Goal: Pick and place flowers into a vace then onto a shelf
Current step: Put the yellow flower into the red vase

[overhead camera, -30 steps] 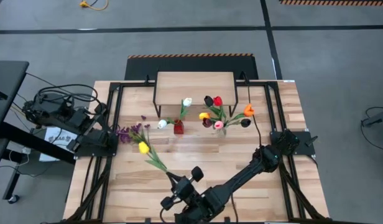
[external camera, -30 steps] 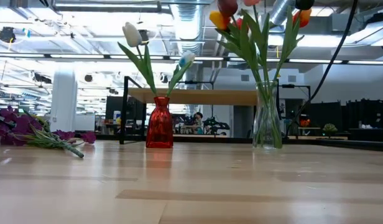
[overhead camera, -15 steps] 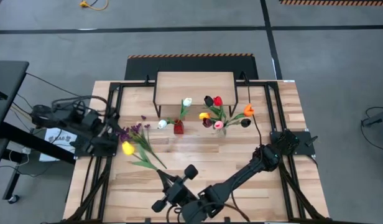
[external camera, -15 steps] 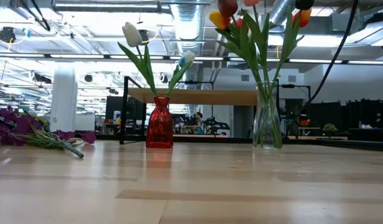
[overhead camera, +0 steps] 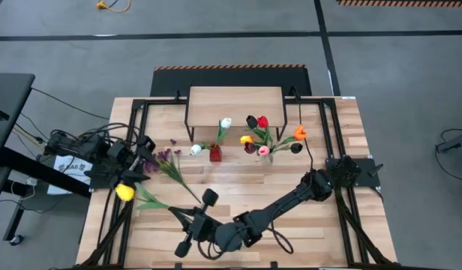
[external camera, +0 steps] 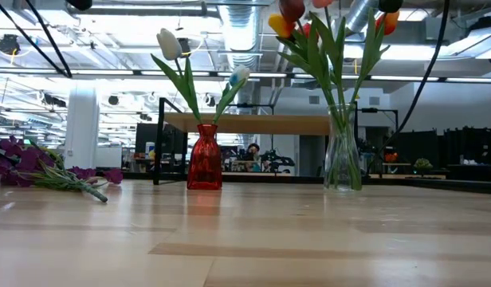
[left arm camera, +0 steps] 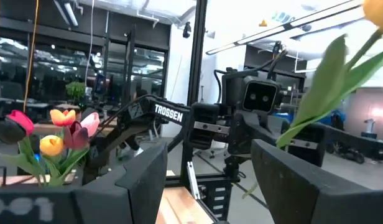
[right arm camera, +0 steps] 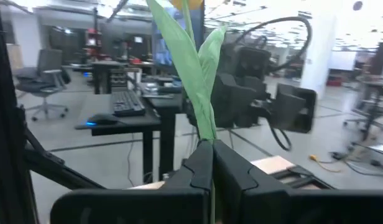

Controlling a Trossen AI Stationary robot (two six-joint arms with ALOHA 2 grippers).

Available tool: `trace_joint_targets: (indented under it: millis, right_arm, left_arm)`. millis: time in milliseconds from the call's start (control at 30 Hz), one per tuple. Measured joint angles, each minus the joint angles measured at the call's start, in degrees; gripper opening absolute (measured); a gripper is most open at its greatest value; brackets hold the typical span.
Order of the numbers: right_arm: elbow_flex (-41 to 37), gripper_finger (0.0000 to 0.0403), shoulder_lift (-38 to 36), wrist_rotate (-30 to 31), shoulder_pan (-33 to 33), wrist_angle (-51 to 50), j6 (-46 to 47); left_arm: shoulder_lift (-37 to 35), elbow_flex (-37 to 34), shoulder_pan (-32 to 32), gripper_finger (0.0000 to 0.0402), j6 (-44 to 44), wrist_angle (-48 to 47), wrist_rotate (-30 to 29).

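Observation:
My right gripper (overhead camera: 187, 221) is over the table's near middle, shut on a yellow tulip (overhead camera: 124, 193) whose head reaches over the table's left edge. My left gripper (left arm camera: 207, 155) stands open at the table's left edge (overhead camera: 143, 145), facing the tulip's leaf (left arm camera: 316, 93) and touching nothing. A red vase (external camera: 204, 157) with white tulips (overhead camera: 226, 123) and a clear vase (external camera: 342, 151) with several tulips stand on the table before the shelf (overhead camera: 235, 105). The purple blossoms (external camera: 46, 171) lie flat on the table at the left. My right gripper pinches the tulip's green stem (right arm camera: 207, 138) near its lower end between its two fingers. The fingers lie about level and point toward the table's left edge. The tulip is lifted clear; its stem and leaves (right arm camera: 191, 68) run on past the fingertips to the head.
Black frame rails (overhead camera: 133, 127) run along the table's left and right sides. The purple blossoms (overhead camera: 162, 159) lie between the left gripper and the red vase (overhead camera: 214, 154). Bare planks (external camera: 309, 239) stretch across the near half of the table.
My right gripper has gone toward the table's left edge and risen a little, turning at the wrist. It stays shut on the tulip, whose yellow head has swung from over the table to its left edge. My left gripper has come in toward the table, still open.

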Motion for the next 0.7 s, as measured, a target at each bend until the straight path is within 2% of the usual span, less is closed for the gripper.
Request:
trace_joint_targets:
  millis: [133,367,700]
  right_arm:
    - [0.0,0.0,0.0,-2.5,-1.0,0.2,0.0]
    - [0.0,0.0,0.0,-2.4,-2.4,1.1,-0.4]
    - [0.0,0.0,0.0,-2.5,-6.1,1.7,0.5]
  left_arm:
    - [1.1,-0.6,0.0,0.0222,2.1,1.7,0.7]
    - [4.1,-0.6,0.0,0.0222,5.5,4.6,6.4]
    - [7.9,-0.6,0.0,0.0222,6.7,12.5,8.0]
